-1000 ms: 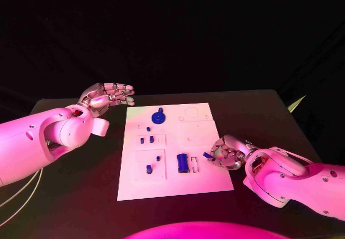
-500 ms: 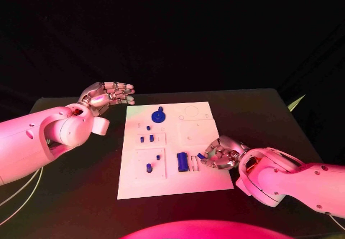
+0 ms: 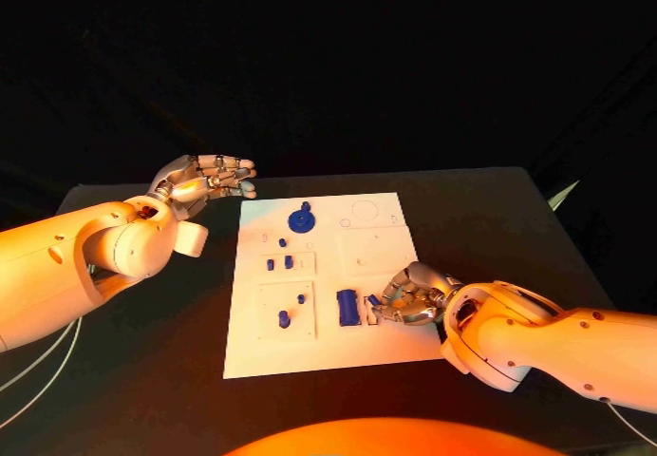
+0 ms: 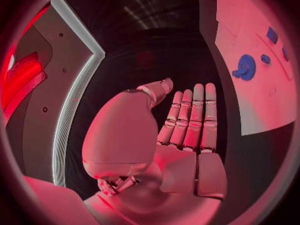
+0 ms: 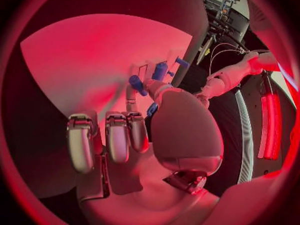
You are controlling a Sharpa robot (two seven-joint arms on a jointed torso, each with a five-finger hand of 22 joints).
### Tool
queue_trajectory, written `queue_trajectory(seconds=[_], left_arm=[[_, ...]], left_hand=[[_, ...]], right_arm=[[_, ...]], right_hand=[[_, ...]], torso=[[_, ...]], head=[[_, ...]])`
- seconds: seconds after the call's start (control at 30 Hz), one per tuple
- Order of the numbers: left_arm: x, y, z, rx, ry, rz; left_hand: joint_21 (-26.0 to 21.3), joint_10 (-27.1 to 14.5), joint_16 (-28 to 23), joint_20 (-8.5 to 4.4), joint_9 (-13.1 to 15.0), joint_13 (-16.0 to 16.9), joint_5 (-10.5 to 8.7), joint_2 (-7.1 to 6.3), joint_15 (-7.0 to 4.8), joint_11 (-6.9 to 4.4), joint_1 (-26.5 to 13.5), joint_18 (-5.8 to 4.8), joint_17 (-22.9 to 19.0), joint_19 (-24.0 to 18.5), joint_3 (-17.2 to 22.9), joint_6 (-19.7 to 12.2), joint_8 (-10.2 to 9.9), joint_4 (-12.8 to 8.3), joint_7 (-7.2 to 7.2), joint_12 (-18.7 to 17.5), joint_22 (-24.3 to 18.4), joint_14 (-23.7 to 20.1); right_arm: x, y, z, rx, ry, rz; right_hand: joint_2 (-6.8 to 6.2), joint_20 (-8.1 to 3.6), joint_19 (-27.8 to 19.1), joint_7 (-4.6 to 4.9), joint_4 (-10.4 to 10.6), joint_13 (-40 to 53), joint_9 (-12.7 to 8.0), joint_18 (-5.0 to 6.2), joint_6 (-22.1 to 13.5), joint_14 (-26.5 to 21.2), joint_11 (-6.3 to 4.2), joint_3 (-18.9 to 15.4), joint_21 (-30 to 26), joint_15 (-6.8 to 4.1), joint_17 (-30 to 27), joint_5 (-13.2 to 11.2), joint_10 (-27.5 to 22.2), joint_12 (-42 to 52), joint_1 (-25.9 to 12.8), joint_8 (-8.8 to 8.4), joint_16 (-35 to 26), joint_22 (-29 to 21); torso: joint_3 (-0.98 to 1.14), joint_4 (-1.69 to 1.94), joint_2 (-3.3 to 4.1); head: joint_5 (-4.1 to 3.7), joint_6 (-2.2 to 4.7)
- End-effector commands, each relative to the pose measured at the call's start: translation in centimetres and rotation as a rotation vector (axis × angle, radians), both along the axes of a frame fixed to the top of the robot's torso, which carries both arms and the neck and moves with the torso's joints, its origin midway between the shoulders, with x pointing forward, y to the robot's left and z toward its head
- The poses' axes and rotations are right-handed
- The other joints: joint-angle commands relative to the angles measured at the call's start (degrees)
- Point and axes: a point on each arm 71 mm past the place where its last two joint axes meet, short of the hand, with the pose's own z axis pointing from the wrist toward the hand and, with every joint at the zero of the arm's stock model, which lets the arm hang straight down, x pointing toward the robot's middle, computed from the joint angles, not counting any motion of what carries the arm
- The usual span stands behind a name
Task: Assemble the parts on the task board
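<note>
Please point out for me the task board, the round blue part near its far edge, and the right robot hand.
task board (image 3: pixel 390 353), head view, bare near right corner.
round blue part (image 3: pixel 301 223), head view, middle of the disc.
right robot hand (image 3: pixel 408 296), head view, middle of the robot hand, over the board's right side.

Head view looked down from above on the task board (image 3: pixel 328 285); wrist views sat close behind each hand, sharing that board.

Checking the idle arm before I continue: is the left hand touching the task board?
Apart. The head view shows the left hand raised beyond the task board corner, dark table between them.
</note>
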Motion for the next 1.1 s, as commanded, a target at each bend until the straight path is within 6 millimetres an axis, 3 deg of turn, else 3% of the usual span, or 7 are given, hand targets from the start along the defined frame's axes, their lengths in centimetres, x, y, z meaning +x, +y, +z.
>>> queue_trajectory(seconds=[0.03, 1.1], left_arm=[[-0.07, -0.25, 0.09, -0.011, 0.000, -0.019], [-0.06, -0.19, -0.03, -0.006, 0.015, -0.022]], left_hand=[[-0.32, 0.10, -0.35, -0.01, -0.08, -0.05, 0.21, 0.58, -0.07, 0.16, 0.09, 0.56, 0.06, 0.31, 0.13, -0.26, 0.17, 0.06, 1.69, 0.06, -0.05, 0.18], [-0.53, 0.04, -0.41, 0.01, -0.12, -0.10, 0.18, 0.56, -0.02, 0.22, -0.02, 0.53, 0.07, 0.31, 0.08, -0.33, 0.18, 0.15, 1.76, 0.04, -0.17, 0.10]], right_arm=[[-0.08, 0.29, -0.19, -0.009, 0.016, 0.020], [0.05, 0.79, -0.60, -0.028, 0.030, 0.060]], right_hand=[[-0.05, -0.24, 5.99, 0.01, 0.41, 13.70, 0.04, -0.82, 0.49, 5.53, -0.40, -0.07, 0.26, -0.29, 13.44, 0.16, 4.95, 0.24, -0.66, 0.36, 0.22, 15.10], [-0.68, -0.33, 5.99, -0.11, 1.94, 13.59, 0.41, -0.82, 1.04, 5.61, -0.51, -1.61, 0.26, -0.39, 13.81, -1.68, 4.89, -0.01, -5.28, 0.74, 0.37, 15.10]], torso=[[0.00, 0.01, 0.01], [0.01, -0.02, -0.02]], head=[[-0.03, -0.05], [-0.05, -0.30]])
